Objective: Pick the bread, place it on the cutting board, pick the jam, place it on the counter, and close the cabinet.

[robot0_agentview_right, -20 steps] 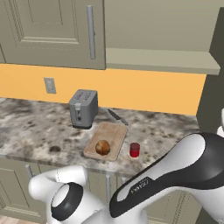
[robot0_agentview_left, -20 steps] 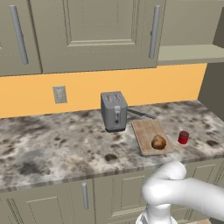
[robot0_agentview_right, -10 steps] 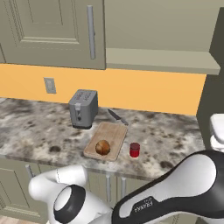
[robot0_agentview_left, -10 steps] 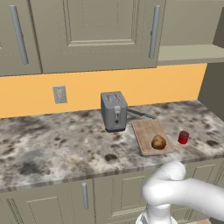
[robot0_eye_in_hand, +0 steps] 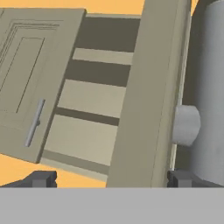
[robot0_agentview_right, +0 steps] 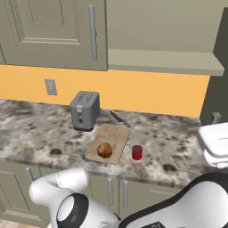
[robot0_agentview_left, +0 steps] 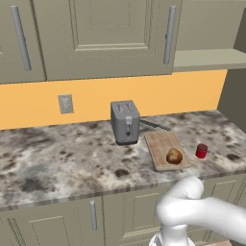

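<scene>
The brown bread (robot0_agentview_left: 174,156) (robot0_agentview_right: 104,149) lies on the near end of the wooden cutting board (robot0_agentview_left: 161,141) (robot0_agentview_right: 114,134). Just right of the board, the red jam (robot0_agentview_left: 201,151) (robot0_agentview_right: 137,152) stands on the marble counter (robot0_agentview_left: 62,153) (robot0_agentview_right: 40,129). The cabinet (robot0_eye_in_hand: 94,98) is open, its shelves showing. Its door (robot0_eye_in_hand: 148,87) is seen edge-on right in front of my gripper (robot0_eye_in_hand: 109,179), and the grey bar handle (robot0_eye_in_hand: 210,87) looms at the right. My gripper is open with nothing between its fingertips (robot0_eye_in_hand: 41,178).
A grey toaster (robot0_agentview_left: 125,121) (robot0_agentview_right: 84,110) stands behind the board, with a knife (robot0_agentview_left: 154,125) (robot0_agentview_right: 119,118) beside it. A wall outlet (robot0_agentview_left: 65,103) is on the orange backsplash. A neighbouring cabinet door (robot0_eye_in_hand: 30,74) is shut. My white arm (robot0_agentview_right: 213,142) crosses the right edge.
In the right base view my arm has swung lower and further to the right edge. Bread, jam and board have not moved, and the gripper stays open.
</scene>
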{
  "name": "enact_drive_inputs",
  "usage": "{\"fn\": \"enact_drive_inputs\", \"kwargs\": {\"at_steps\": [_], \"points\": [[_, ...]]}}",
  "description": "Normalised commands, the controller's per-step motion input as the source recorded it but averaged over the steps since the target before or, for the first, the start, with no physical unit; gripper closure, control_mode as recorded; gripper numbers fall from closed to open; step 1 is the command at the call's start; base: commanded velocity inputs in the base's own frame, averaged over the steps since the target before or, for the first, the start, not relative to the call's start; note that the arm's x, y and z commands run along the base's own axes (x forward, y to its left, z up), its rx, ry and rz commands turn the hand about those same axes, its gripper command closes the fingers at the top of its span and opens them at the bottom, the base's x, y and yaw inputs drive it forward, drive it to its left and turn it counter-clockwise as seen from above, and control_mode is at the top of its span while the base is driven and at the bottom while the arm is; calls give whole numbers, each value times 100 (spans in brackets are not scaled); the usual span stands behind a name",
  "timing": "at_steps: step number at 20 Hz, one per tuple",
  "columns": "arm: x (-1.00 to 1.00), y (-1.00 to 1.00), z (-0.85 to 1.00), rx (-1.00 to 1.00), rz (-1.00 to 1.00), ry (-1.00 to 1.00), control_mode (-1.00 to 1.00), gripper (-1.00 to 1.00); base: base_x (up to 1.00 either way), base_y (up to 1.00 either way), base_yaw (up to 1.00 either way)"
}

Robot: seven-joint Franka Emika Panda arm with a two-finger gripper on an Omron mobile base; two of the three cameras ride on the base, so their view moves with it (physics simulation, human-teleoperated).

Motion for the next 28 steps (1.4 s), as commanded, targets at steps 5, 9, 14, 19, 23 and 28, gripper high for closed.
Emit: {"fn": "enact_drive_inputs", "kwargs": {"at_steps": [5,9,14,19,23,28], "points": [[32,46,-9,0,19,0,-100,-100,0,0,0],[50,45,0,0,11,0,-100,-100,0,0,0],[52,46,0,0,7,0,-100,-100,0,0,0],[48,54,0,0,0,0,-100,-100,0,0,0],[40,54,0,3,0,0,-100,-100,0,0,0],[35,44,0,5,0,0,-100,-100,0,0,0]]}}
